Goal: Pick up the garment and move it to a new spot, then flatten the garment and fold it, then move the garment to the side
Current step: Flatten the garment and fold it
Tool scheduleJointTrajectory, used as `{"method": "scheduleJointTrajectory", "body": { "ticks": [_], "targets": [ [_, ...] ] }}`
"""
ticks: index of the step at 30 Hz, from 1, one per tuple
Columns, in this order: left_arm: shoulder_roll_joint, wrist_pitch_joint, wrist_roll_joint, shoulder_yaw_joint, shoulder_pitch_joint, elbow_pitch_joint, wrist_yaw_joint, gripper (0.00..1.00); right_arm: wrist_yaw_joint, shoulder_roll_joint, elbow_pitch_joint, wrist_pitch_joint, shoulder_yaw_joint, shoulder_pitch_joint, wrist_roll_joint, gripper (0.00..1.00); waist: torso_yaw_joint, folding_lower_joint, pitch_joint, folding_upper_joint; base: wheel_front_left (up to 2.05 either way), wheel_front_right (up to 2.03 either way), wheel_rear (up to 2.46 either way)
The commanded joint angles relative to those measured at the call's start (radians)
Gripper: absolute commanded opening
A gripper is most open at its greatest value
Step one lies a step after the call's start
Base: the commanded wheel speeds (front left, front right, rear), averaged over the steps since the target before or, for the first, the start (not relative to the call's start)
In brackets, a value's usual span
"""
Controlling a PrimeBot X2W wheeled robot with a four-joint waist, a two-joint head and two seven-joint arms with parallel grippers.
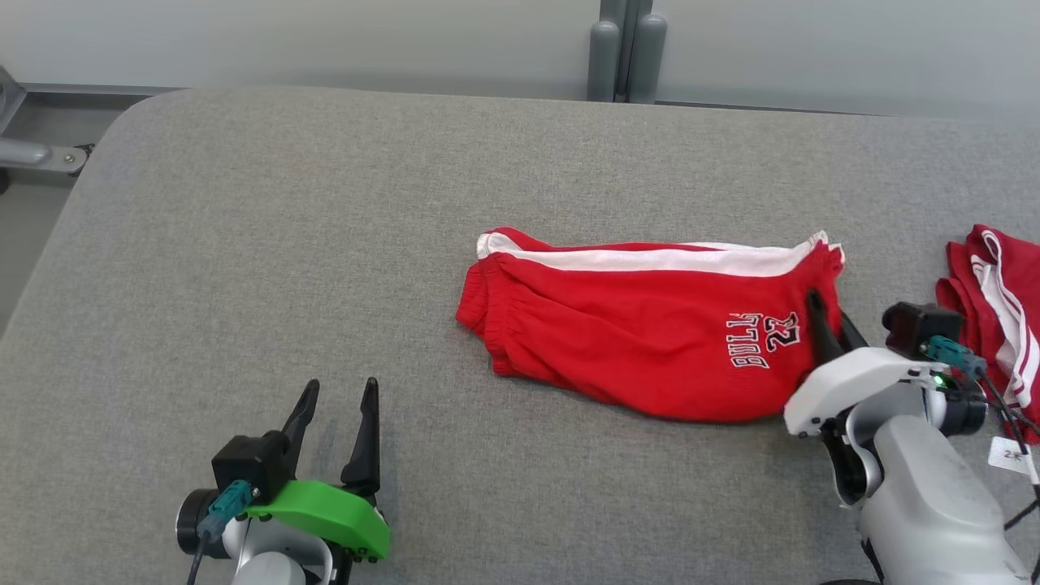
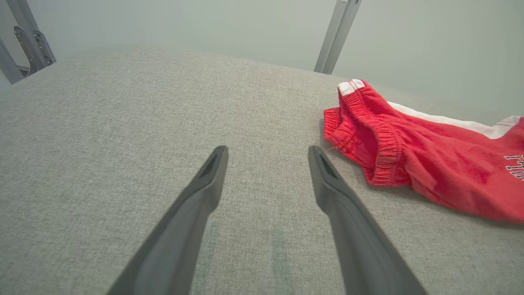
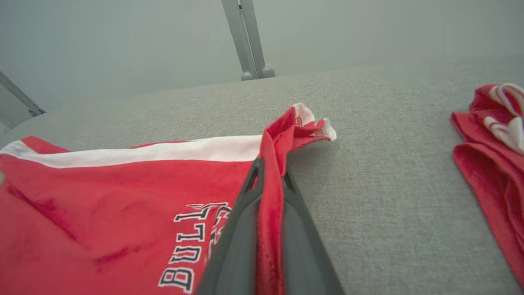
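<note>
The red Bulls shorts [image 1: 642,325] lie near the middle of the grey fabric table [image 1: 284,227], spread lengthwise across it. Their gathered elastic waistband points toward the robot's left and the leg hem toward its right. A white stripe runs along the far edge, and the print "BULLS 23" sits near the hem end.

The right gripper [image 1: 822,313] is at that hem end, its 2 dark fingers closed narrowly on a ridge of red cloth. The right wrist view shows the fabric pinched between them, with the white-lined corner of the hem standing up just past the fingertips.

The left gripper [image 1: 342,383] is at the lower left over bare table, fingers spread wide and holding nothing, well apart from the waistband.

A 2nd red garment with white stripes [image 1: 995,309] lies bunched at the table's right edge, apart from the shorts. A grey metal post [image 1: 626,49] stands behind the far edge.
</note>
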Motion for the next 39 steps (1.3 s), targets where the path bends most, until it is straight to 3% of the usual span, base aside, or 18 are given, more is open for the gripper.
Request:
{"method": "scheduleJointTrajectory", "body": {
  "ticks": [1, 5, 12, 22, 29, 30, 31, 36, 39],
  "targets": [
    [0.004, 0.001, 0.007, -0.002, 0.016, -0.001, -0.002, 1.0, -0.002, 0.01, -0.037, 0.0, 0.025, 0.012, -0.008, 0.0, 0.002, 0.0, 0.001, -0.0001, 0.0, 0.0, 0.0],
    [0.004, 0.001, 0.01, -0.003, 0.017, 0.002, -0.004, 1.0, -0.002, 0.026, -0.113, 0.0, 0.094, 0.007, -0.007, 0.0, 0.006, 0.0, 0.0, -0.0001, 0.0, 0.0, 0.0],
    [0.004, 0.001, 0.004, -0.024, 0.01, -0.003, -0.001, 1.0, -0.002, 0.058, -0.2, 0.0, 0.309, -0.017, 0.04, 0.0, 0.039, 0.0, -0.001, -0.0001, 0.0, 0.0, 0.0],
    [0.004, 0.001, -0.029, -0.075, -0.015, -0.021, 0.008, 1.0, -0.001, 0.085, -0.115, 0.0, 0.439, -0.1, 0.088, 0.0, 0.136, 0.0, 0.025, -0.0001, 0.0, 0.0, 0.0],
    [0.003, 0.001, -0.045, -0.102, -0.014, -0.016, 0.017, 1.0, -0.001, 0.086, -0.048, 0.0, 0.541, -0.16, 0.184, 0.0, 0.198, 0.0, 0.042, -0.0001, 0.0, 0.0, 0.0],
    [0.003, 0.001, -0.046, -0.104, -0.015, -0.016, 0.018, 1.0, -0.001, 0.086, -0.032, 0.0, 0.552, -0.167, 0.197, 0.44, 0.2, 0.0, 0.044, -0.0001, 0.0, 0.0, 0.0],
    [0.003, 0.001, -0.045, -0.105, -0.016, -0.015, 0.02, 1.0, -0.001, 0.085, -0.028, 0.0, 0.558, -0.175, 0.21, 1.0, 0.201, 0.0, 0.045, -0.0001, 0.0, 0.0, 0.0],
    [0.003, 0.001, -0.036, -0.092, -0.025, -0.021, 0.027, 1.0, -0.001, 0.085, -0.086, -0.001, 0.553, -0.177, 0.232, 1.0, 0.179, 0.0, 0.042, -0.0001, 0.0, 0.0, 0.0],
    [0.003, 0.001, -0.025, -0.075, -0.021, -0.028, 0.033, 1.0, -0.002, 0.085, -0.128, -0.001, 0.498, -0.155, 0.199, 1.0, 0.147, 0.0, 0.031, -0.0001, 0.0, 0.0, 0.0]
  ]
}}
